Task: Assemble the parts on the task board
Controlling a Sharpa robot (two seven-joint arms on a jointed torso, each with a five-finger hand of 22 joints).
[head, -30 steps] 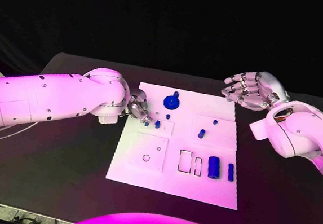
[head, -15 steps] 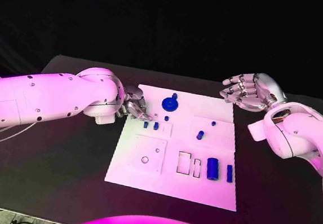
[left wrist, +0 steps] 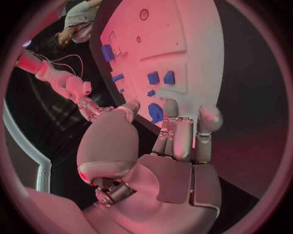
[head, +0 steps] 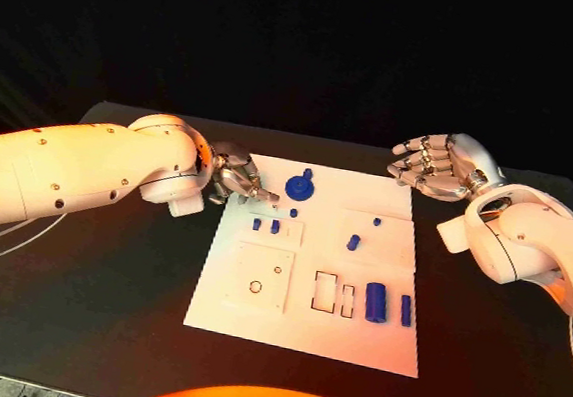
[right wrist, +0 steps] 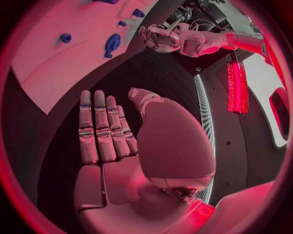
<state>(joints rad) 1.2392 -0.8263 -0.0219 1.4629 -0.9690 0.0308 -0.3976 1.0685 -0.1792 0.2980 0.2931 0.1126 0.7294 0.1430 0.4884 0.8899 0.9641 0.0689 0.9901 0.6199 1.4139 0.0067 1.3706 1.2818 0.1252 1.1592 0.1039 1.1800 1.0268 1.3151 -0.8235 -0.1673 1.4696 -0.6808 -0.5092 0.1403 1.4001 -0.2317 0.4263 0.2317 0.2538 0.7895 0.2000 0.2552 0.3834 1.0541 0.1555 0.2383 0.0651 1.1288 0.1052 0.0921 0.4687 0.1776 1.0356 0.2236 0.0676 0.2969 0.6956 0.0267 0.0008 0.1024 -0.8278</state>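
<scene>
Left hand (head: pixel 236 177) empty, fingers apart, poised at board's (head: pixel 298 337) upper-left edge for a pick; right hand (head: pixel 442 164) spread, parked clear upper right

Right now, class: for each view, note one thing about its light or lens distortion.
Head view: warm orange light tints both arms; the board stays bright on a black table under a black backdrop. Left wrist view: fisheye circle, red cast, the board's straight edges bow. Right wrist view: the same bowing, with a glaring red strip in the room beyond the open right hand.
</scene>
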